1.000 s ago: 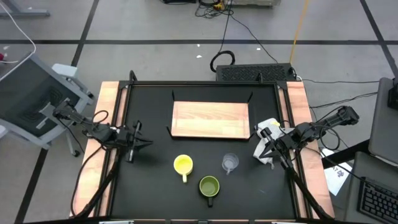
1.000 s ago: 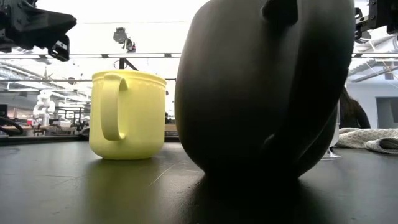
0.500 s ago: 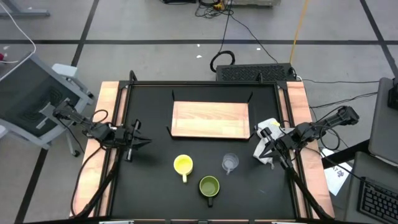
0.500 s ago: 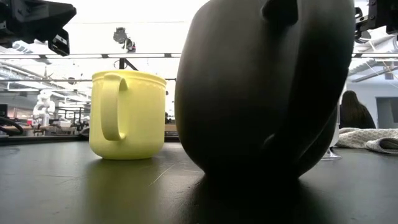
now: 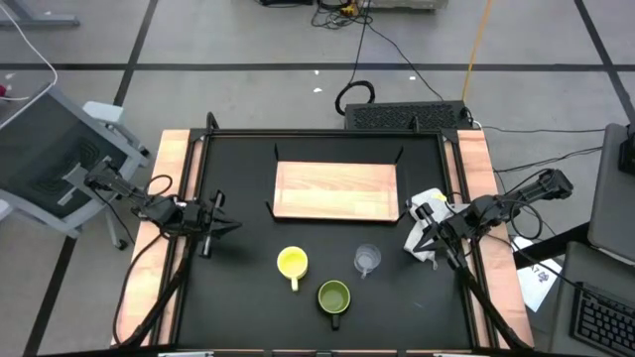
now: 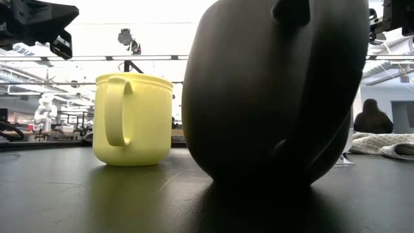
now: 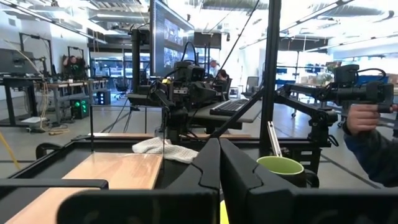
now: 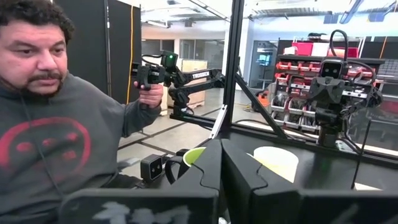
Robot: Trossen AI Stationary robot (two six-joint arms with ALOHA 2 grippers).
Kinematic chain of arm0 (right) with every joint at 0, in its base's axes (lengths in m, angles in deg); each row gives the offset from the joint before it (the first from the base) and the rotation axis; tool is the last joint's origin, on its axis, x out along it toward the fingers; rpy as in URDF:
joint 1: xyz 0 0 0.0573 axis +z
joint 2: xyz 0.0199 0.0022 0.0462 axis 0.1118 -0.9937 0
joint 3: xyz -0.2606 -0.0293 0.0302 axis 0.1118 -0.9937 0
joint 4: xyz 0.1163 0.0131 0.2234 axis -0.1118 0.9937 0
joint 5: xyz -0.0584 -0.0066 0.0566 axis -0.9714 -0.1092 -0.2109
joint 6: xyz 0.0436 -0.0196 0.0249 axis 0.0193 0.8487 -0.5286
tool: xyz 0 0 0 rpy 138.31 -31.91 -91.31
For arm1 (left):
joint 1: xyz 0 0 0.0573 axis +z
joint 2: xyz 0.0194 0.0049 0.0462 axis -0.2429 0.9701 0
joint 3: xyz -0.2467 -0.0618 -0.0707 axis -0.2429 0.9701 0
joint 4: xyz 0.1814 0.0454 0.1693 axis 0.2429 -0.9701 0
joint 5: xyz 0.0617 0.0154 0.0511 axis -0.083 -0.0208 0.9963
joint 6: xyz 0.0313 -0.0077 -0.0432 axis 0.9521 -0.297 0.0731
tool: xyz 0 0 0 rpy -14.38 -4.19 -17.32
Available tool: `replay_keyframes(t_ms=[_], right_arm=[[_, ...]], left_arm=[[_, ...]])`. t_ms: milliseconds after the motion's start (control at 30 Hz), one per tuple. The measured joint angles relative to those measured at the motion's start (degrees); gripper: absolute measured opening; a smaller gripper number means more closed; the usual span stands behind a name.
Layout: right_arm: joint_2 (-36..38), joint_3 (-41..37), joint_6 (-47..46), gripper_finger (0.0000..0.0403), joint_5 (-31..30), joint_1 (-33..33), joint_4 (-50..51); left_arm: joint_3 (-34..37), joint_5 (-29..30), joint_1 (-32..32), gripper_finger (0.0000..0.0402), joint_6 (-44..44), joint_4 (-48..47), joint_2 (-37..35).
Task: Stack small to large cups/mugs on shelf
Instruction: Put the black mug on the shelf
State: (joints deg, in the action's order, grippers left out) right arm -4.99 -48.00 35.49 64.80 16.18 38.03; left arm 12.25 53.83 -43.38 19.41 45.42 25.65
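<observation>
The left gripper (image 5: 226, 228) has its fingers pressed together on nothing, hovering over the black tabletop (image 5: 248, 288) near its left rail. The right gripper (image 5: 413, 237) is likewise closed and empty, beside a white cloth (image 5: 429, 204). Between them stand the yellow mug (image 5: 292, 263), clear cup (image 5: 367, 260) and olive-green mug (image 5: 333, 297), all near the bare wooden shelf (image 5: 335, 189).

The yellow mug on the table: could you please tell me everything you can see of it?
The yellow mug is bright, opaque and glossy, with one loop handle and a beaded band under its rim. It stands upright and empty on the black tabletop, between the shelf and the olive-green mug, left of the clear cup. Nothing else touches it.
</observation>
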Motion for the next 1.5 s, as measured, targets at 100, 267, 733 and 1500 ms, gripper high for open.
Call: replay_keyframes(t_ms=[100,267,733,1500], right_arm=[[0.00,0.02,0.69,0.0000,-0.02,0.00,0.00],[0.00,0.02,0.76,0.0000,0.00,0.00,0.00],[0.02,0.00,0.65,0.0000,-0.01,0.00,1.16],[0.02,0.00,-0.92,0.0000,-0.04,0.02,-0.09]], left_arm=[[0.00,0.00,0.00,0.0002,-0.35,-0.60,0.00],[-0.04,0.00,0.00,0.0001,-1.20,0.91,0.00],[-12.23,-0.37,0.00,0.0001,-4.00,-1.22,20.45],[-43.77,-14.75,8.57,0.0000,-8.56,-15.63,57.12]])
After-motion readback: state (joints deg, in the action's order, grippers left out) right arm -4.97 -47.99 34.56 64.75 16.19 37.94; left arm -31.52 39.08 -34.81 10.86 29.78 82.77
